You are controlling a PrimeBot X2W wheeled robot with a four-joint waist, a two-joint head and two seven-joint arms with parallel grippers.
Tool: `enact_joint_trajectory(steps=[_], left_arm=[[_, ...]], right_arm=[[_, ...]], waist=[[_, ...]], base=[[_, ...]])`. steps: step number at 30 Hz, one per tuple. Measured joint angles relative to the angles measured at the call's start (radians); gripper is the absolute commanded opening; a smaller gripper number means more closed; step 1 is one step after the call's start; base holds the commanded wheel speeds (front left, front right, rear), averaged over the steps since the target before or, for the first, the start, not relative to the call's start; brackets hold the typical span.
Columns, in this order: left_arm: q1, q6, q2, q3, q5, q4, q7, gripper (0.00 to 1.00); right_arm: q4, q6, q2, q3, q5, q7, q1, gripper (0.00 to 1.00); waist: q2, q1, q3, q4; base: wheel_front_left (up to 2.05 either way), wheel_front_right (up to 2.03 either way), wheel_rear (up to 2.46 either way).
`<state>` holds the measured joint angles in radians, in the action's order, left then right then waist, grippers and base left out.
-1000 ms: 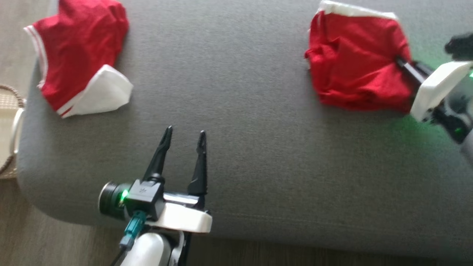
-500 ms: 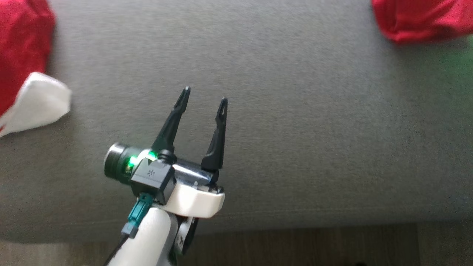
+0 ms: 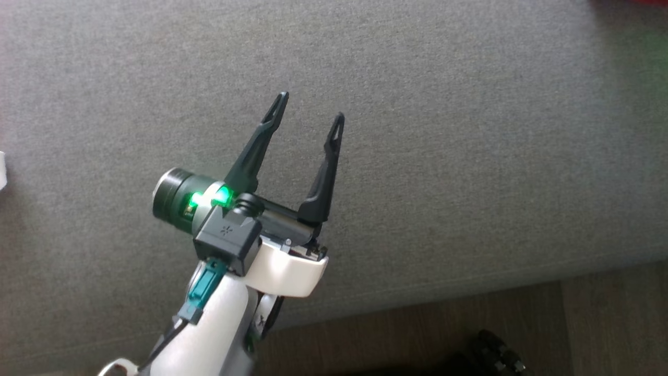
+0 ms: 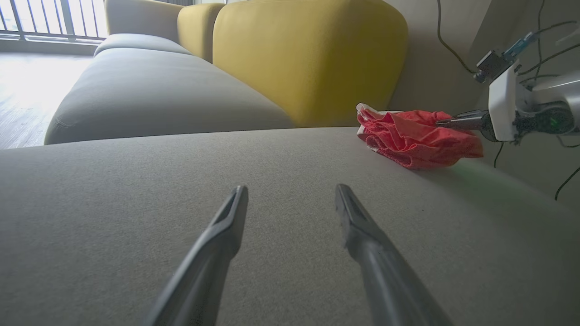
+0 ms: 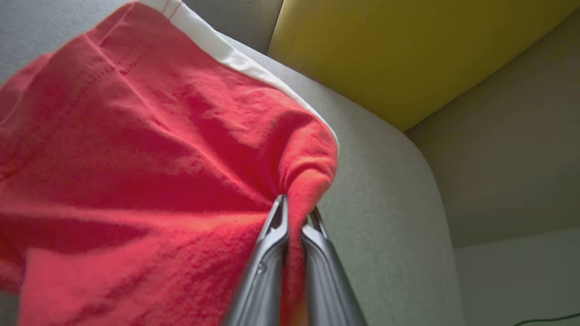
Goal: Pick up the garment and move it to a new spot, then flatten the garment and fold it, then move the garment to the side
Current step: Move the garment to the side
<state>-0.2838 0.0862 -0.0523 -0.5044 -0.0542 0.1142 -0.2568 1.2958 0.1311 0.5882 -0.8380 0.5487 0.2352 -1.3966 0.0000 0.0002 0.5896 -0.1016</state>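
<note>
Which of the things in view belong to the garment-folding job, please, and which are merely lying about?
Part of the job:
- red garment, pinched by the shut right gripper
- open left gripper, empty, over the grey sofa seat

Just there:
- yellow cushion
- wooden floor

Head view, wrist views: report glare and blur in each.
Head view: green lamp glow at the left end effector's base, grey fabric sofa seat soft. Left wrist view: window glare top left. Right wrist view: crumpled red cloth garment blurred up close.
</note>
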Motion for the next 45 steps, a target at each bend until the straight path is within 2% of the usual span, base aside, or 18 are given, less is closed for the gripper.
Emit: enact_joint_trajectory(steps=[4,10,14,15,16,17,18,22,25,28,31,36,42,45], left_arm=[[-0.017,-0.008,0.0,-0.006,0.0,-0.005,0.0,1.0],[-0.017,-0.007,0.0,-0.004,0.0,0.0,0.0,1.0],[-0.017,-0.006,0.0,-0.005,0.0,0.005,0.0,1.0],[-0.017,-0.005,0.0,-0.006,0.0,0.005,0.0,1.0],[-0.017,-0.002,0.0,-0.006,-0.001,0.005,0.0,1.0],[-0.017,-0.001,0.0,-0.006,-0.002,0.005,0.0,1.0],[-0.017,-0.001,0.0,-0.006,-0.003,0.004,0.0,1.0],[-0.017,0.0,0.0,-0.007,-0.003,-0.006,0.0,1.0],[-0.015,0.003,0.0,-0.003,-0.003,-0.016,0.0,1.0],[-0.004,0.011,0.0,0.003,-0.015,-0.018,0.0,1.0],[0.026,0.021,0.0,0.016,-0.029,-0.02,0.0,1.0],[0.107,0.047,0.001,0.054,-0.073,-0.037,0.0,1.0],[0.196,0.08,0.0,0.112,-0.17,-0.075,0.0,1.0],[0.236,0.082,0.0,0.143,-0.179,-0.103,0.0,1.0]], right_arm=[[0.001,0.0,0.035,0.003,-0.05,0.004,-0.027,0.0],[0.001,0.0,0.079,0.001,-0.225,0.014,-0.107,0.0],[-0.003,0.0,0.079,0.074,-0.329,0.016,-0.128,0.0],[-0.003,0.0,0.079,0.095,-0.346,0.017,-0.128,0.27],[-0.003,0.0,0.079,0.114,-0.362,0.017,-0.128,0.45],[-0.004,0.0,0.079,0.133,-0.379,0.017,-0.127,0.86],[-0.008,0.0,0.078,0.154,-0.4,0.017,-0.125,1.0],[-0.049,0.0,0.075,0.248,-0.511,0.017,-0.114,1.0],[-0.084,0.0,0.048,0.34,-0.597,0.017,-0.077,1.0],[-0.158,0.0,-0.018,0.439,-0.66,0.017,0.0,1.0],[-0.256,0.0,-0.123,0.527,-0.699,0.017,0.1,1.0],[-0.428,0.0,-0.27,0.615,-0.701,0.018,0.3,1.0],[-0.584,0.0,-0.372,0.64,-0.594,0.017,0.581,1.0],[-0.669,0.0,-0.405,0.651,-0.534,0.017,0.716,1.0]], waist=[[0.0,-0.0001,0.017,0.014],[0.0,-0.0002,0.035,0.049],[0.0,-0.0001,0.042,0.061],[0.0,-0.0001,0.041,0.061],[0.0,-0.0001,0.04,0.061],[0.0,-0.0001,0.038,0.06],[0.0,-0.0001,0.036,0.059],[0.0,-0.0001,0.017,0.054],[0.0,-0.0001,-0.011,0.049],[0.0,-0.0002,-0.052,0.044],[0.0001,-0.0002,-0.103,0.039],[0.0,-0.0002,-0.199,0.037],[0.0001,-0.0002,-0.325,0.053],[0.0001,-0.0003,-0.385,0.065]], base=[[0.0,0.0,0.0],[0.0,0.0,0.0],[0.0,0.0,0.0],[0.0,0.0,0.0],[0.0,0.0,0.0],[0.0,0.0,0.0],[0.0,0.0,0.0],[0.0,0.0,0.0],[0.0,0.0,0.0],[0.0,0.0,0.0],[0.0,0.0,0.0],[0.0,0.0,0.0],[0.0,0.0,0.0],[0.0,0.0,0.0]])
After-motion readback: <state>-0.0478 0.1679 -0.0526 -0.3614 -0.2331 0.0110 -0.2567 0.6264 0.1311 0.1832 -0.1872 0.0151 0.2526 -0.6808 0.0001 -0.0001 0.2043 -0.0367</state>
